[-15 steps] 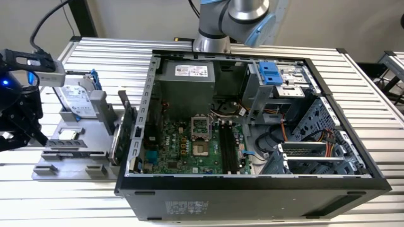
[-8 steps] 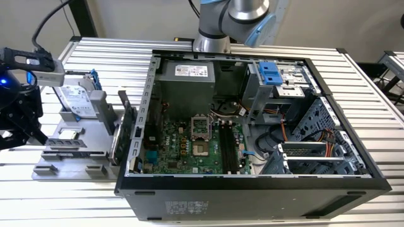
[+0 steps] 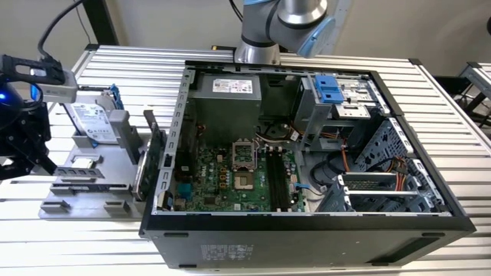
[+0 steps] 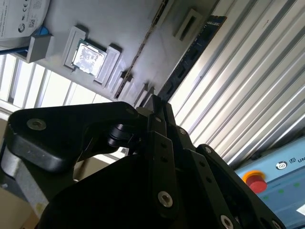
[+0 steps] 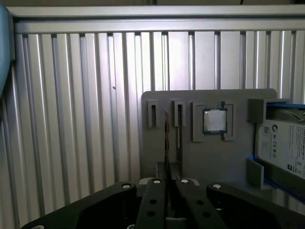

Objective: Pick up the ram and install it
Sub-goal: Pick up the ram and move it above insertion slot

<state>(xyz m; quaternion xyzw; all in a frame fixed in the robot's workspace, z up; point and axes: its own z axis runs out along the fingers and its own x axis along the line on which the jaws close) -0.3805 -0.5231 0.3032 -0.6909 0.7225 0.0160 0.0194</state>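
One ribbed aluminium table [image 3: 452, 121] carries everything, its silver slats bare on the exterior view's right. Room behind: a plain beige wall [image 3: 169, 20], a black post [image 3: 100, 20] on the exterior view's left, and the corner of a second slatted table [image 3: 479, 75] at the exterior view's right edge. An open desktop PC case [image 3: 307, 224] lies on its side mid-table, motherboard [image 3: 222, 178] facing up. The arm [image 3: 280, 20] rises from behind the case. Just beside the case, on the exterior view's left, a grey holder tray [image 3: 77, 202] sits flat on the slats. A hard drive [image 3: 96, 123] stands tilted at the tray's far end, and a processor chip [image 5: 214, 120] lies in a square pocket. The ram [image 4: 190, 53] is held on edge above the tray (dark, long, narrow), with bare slats just beyond it in the second wrist view. The gripper [image 5: 168, 183] hangs low at the tray's outer end, the end away from the case, in line with the stick's length. Its fingers [image 5: 156, 200] are drawn together with only a sliver between the tips. The tips grip the ram's near end. A pale blue panel with a red button [image 4: 254, 180] lies beyond the slats in the second wrist view.
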